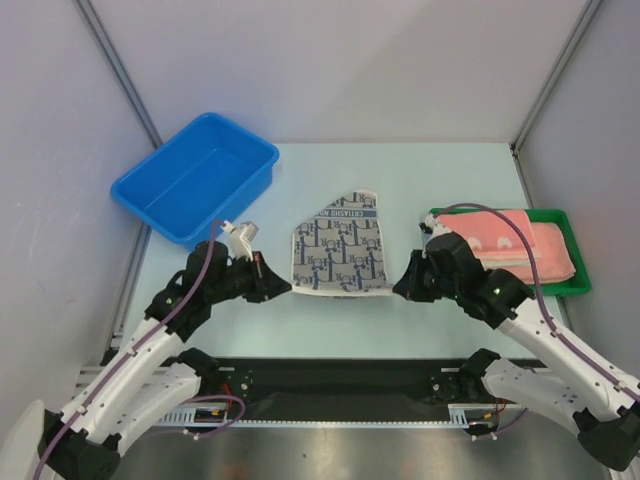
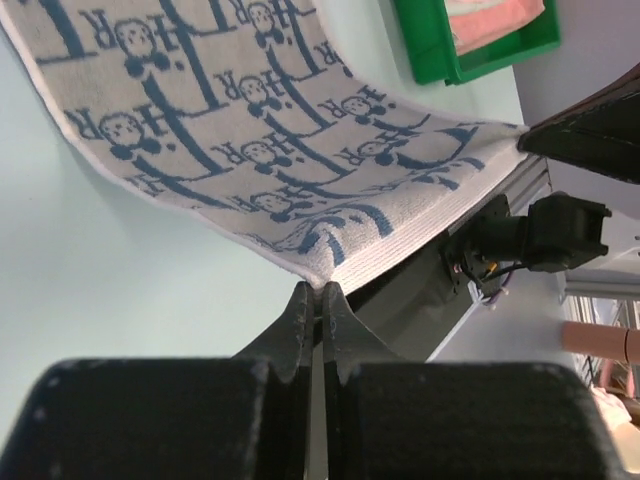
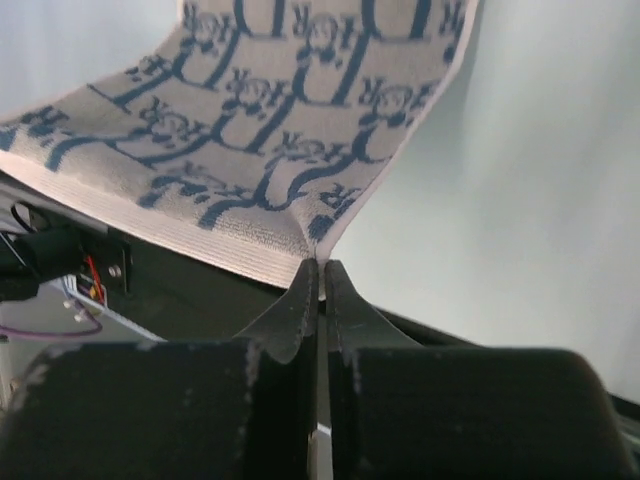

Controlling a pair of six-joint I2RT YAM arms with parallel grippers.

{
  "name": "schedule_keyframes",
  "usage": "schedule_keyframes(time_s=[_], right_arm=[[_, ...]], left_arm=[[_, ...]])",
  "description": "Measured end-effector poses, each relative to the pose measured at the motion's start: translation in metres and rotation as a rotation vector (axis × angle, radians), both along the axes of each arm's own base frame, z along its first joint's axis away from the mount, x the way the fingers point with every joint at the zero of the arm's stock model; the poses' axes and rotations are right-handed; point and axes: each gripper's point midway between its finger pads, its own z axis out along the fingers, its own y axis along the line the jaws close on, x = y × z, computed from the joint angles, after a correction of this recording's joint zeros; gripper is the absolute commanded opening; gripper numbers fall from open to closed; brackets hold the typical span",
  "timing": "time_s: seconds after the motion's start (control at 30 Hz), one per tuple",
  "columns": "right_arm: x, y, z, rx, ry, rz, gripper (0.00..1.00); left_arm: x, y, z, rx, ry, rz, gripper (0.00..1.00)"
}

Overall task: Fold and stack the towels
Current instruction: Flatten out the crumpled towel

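Left pincer (image 1: 284, 289) and right pincer (image 1: 399, 291) each pinch a near corner of the blue towel (image 1: 340, 255) stretched between them over the table (image 1: 440, 180); pink towels (image 1: 520, 245) fill the tray (image 1: 552, 213) beyond the right.

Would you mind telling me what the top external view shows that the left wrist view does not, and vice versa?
Only the top external view shows the blue bin at the far left and the blue-and-white towel's whole outline. Only the left wrist view shows, close up, the left gripper shut on that towel's near corner, the hem lifted off the table. Both show the towel, the green tray holding pink towels, and the right gripper at the other near corner.
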Motion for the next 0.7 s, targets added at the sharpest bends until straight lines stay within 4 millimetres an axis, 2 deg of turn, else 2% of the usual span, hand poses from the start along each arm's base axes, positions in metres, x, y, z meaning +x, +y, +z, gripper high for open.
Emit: schedule_keyframes(time_s=[0.1, 0.17, 0.2, 0.3, 0.37, 0.4, 0.47, 0.53, 0.6, 0.7], right_arm=[[0.027, 0.005, 0.022, -0.009, -0.088, -0.033, 0.00], [0.062, 0.011, 0.051, -0.014, -0.166, -0.068, 0.00], [0.087, 0.013, 0.071, 0.001, -0.225, -0.098, 0.00], [0.168, 0.006, 0.140, 0.050, -0.414, -0.205, 0.00], [0.220, -0.006, 0.187, 0.070, -0.561, -0.266, 0.00], [0.243, -0.012, 0.208, 0.081, -0.635, -0.283, 0.00], [0.276, -0.020, 0.239, 0.106, -0.752, -0.287, 0.00], [0.300, -0.021, 0.262, 0.129, -0.833, -0.272, 0.00], [0.313, -0.027, 0.277, 0.134, -0.880, -0.260, 0.00], [0.310, -0.023, 0.285, 0.137, -0.902, -0.217, 0.00]], left_arm=[[0.023, -0.006, 0.021, 0.023, -0.028, 0.016, 0.00], [0.053, -0.015, 0.045, 0.047, -0.050, 0.032, 0.00], [0.075, -0.021, 0.059, 0.054, -0.065, 0.039, 0.00], [0.155, -0.037, 0.120, 0.037, -0.172, 0.082, 0.00], [0.213, -0.042, 0.170, -0.013, -0.284, 0.121, 0.00], [0.235, -0.041, 0.186, -0.038, -0.327, 0.135, 0.00], [0.279, -0.039, 0.230, -0.109, -0.420, 0.141, 0.00], [0.308, -0.038, 0.260, -0.151, -0.491, 0.134, 0.00], [0.324, -0.038, 0.287, -0.185, -0.555, 0.117, 0.00], [0.314, -0.042, 0.298, -0.200, -0.573, 0.078, 0.00]])
